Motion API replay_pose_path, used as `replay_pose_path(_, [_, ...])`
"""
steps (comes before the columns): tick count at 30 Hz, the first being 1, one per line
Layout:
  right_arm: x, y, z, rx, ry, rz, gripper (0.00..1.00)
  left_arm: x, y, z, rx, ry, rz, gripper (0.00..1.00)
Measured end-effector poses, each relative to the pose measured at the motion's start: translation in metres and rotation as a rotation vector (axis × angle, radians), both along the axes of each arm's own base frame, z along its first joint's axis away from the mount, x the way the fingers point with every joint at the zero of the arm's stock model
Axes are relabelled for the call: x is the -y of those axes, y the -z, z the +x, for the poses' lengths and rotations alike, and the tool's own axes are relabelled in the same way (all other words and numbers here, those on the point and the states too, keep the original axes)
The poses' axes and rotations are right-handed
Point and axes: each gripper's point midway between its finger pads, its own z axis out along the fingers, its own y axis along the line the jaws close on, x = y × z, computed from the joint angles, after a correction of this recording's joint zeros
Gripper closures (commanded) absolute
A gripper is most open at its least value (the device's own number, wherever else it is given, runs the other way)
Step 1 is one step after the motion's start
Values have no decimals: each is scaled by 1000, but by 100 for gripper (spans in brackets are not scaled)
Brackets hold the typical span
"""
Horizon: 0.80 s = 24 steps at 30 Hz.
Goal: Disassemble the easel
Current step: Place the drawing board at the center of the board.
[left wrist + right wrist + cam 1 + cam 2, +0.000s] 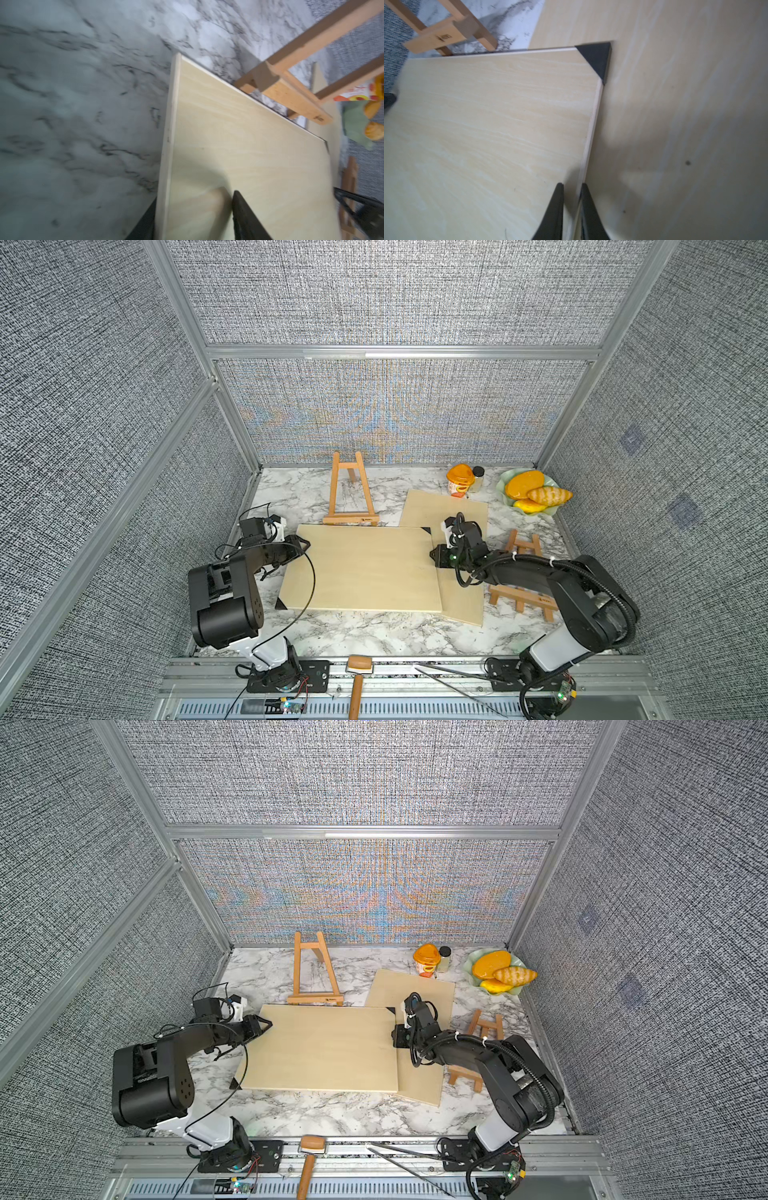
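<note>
Right claw (572, 185) pinched board (488, 124) edge; left claw (195, 196) spread astride opposite edge; small easel (524, 549) partly behind right arm (540, 572)

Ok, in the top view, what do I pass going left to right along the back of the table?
Upright wooden easel → orange-lidded cup → small dark-capped jar → green dish holding pastries.

2 easels (351, 519) (523, 600), 2 boards (365, 568) (446, 510), 1 cup (460, 479), 1 jar (478, 477), 1 bowl (503, 486) w/ 3 breads (524, 484) (548, 494) (528, 505).
</note>
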Motion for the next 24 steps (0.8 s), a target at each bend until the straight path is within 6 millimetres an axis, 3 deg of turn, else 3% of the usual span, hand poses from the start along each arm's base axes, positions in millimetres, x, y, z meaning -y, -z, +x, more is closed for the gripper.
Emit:
replay_pose_path(3, [-13,-10,1,31,-39,49,100,-19,8,-6,-48,-60,100,40])
replay_pose_path(8, [-32,0,-22,-57,-134,97,100,-41,14,-16,-115,-120,218,31])
replay_pose_path(11, [-67,-29,-36,-24,-284,242,100,-36,13,-23,-141,-114,188,28])
replay_pose_path(16, [-77,-38,-40,-18,-323,301,100,-41,8,-39,-219,-139,171,27])
replay_pose_path(22, [-78,-54,-44,14,-319,311,100,-54,-33,-26,-152,-159,237,27])
replay_pose_path(24, [-72,-63,-41,41,-288,294,91,-56,-44,-25,-130,-155,252,27])
